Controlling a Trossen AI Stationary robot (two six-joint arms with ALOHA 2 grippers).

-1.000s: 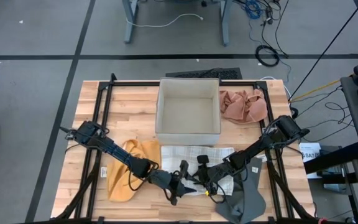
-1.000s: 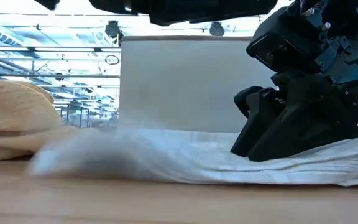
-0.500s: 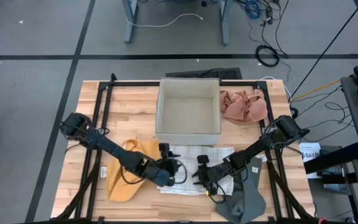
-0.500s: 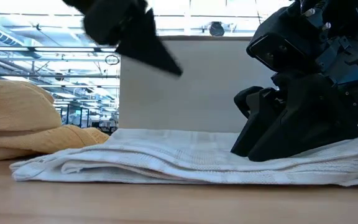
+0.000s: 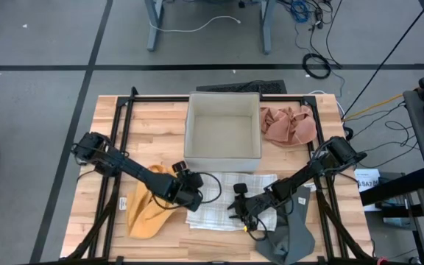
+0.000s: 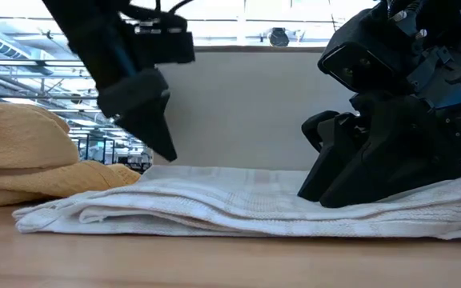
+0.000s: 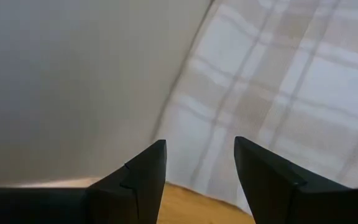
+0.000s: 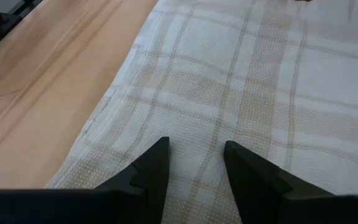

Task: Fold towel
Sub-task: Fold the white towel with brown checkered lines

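Towel [image 5: 230, 197]: white waffle-weave cotton with beige checks, folded into a flat layered rectangle near the worktop's [image 5: 160, 121] front edge, just before the pale fabric bin [image 5: 223, 129]. Left gripper [image 5: 191, 193] hangs above the towel's left edge, fingers parted, holding nothing. Right gripper [image 5: 240, 207] presses down on the towel's front-right part, fingers parted, nothing clamped.
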